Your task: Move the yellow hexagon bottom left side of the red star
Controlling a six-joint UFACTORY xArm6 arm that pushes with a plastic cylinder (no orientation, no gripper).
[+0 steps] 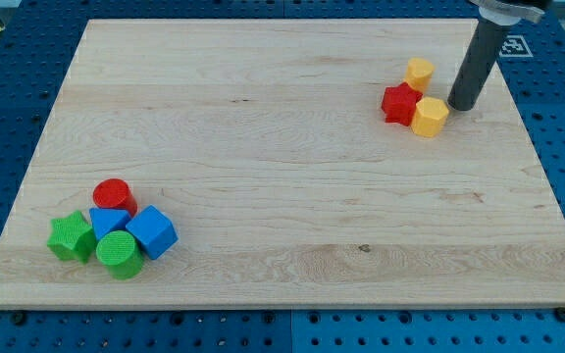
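The red star [399,103] lies near the view's top right of the wooden board [282,147]. A yellow hexagon [430,117] touches the star's lower right side. A second yellow block [419,72], its shape unclear, sits just above the star's upper right. My tip [459,106] rests on the board right beside the yellow hexagon, on its upper right side, and looks to be in contact with it. The dark rod [479,59] rises from there toward the view's top right.
A cluster sits at the view's bottom left: a red cylinder [114,194], a green star [71,236], a blue block [109,222], a green cylinder [120,253] and a blue cube [152,231]. The board's right edge lies close to the tip.
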